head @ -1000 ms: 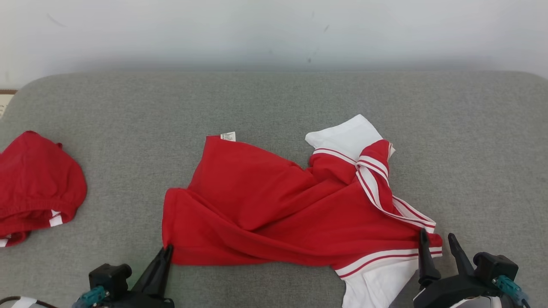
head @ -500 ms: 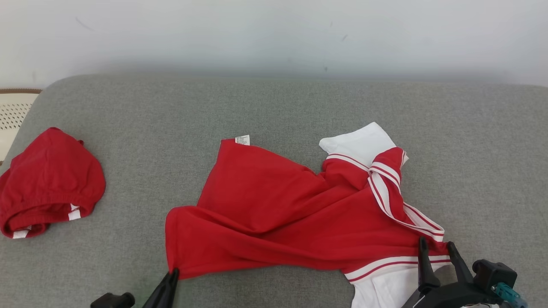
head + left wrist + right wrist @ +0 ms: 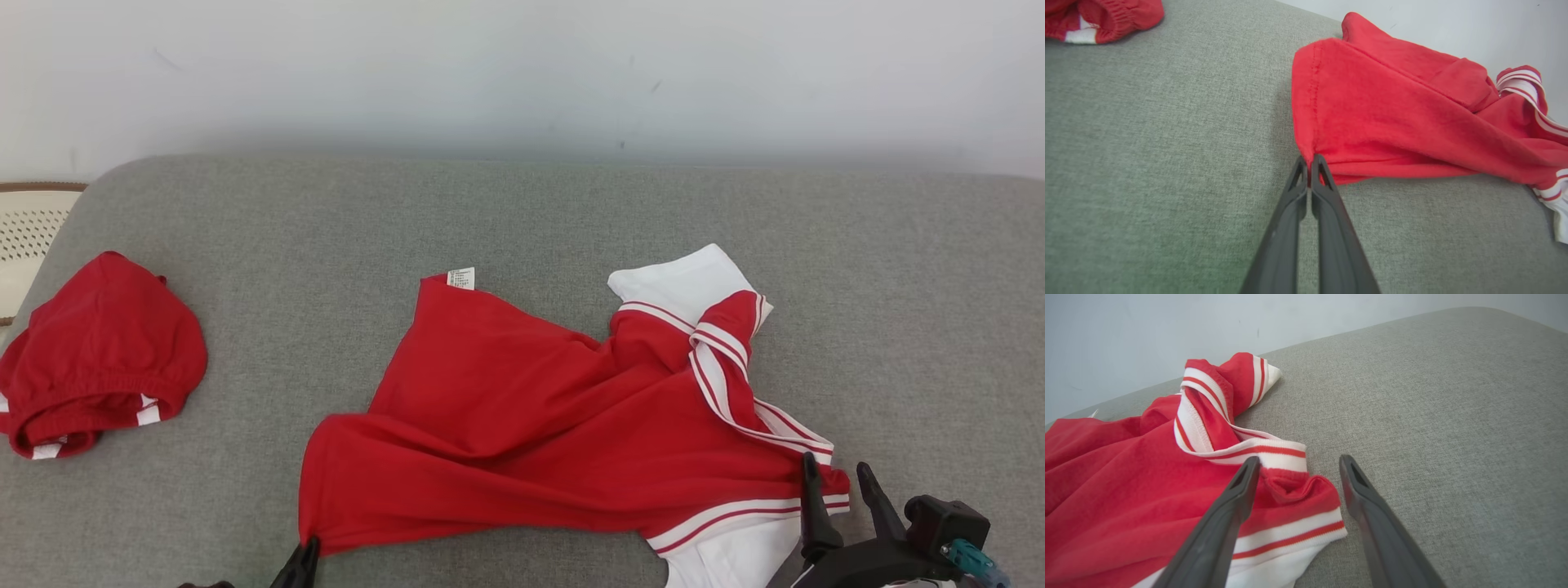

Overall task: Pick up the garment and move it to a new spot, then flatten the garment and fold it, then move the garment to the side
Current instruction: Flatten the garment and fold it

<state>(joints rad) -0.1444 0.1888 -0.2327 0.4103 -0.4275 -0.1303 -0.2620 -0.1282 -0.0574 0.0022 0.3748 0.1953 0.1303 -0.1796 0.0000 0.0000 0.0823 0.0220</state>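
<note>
Head view, garment position: the garment (image 3: 539,433) lies crumpled on the grey surface (image 3: 522,220), centre to right, near the front edge. The red body is on the left, the white sleeves and striped trim on the right.
Head view, left gripper: the left gripper (image 3: 306,557) meets the lower-left hem corner. Probable purpose: to anchor that corner so the cloth can be drawn flat.
Head view, right gripper: the right gripper (image 3: 834,467) stands at the striped trim on the right, likely placed to take the opposite end.
Head view, cut off: the lower white sleeve runs off the bottom edge. A second red garment (image 3: 98,351), well apart, reaches the left edge. A pale perforated object (image 3: 28,237) cannot be identified.
Left wrist view, fingers: the fingers (image 3: 1294,196) are together, clamped on the hem corner.
Left wrist view, hidden: the amount of cloth pinched cannot be made out, and the lower layers are covered.
Right wrist view, fingers: the fingers (image 3: 1224,514) are apart, straddling the striped corner without gripping it.
Right wrist view, hidden: whether the tips touch the surface cannot be told. One finger covers part of the trim.
</note>
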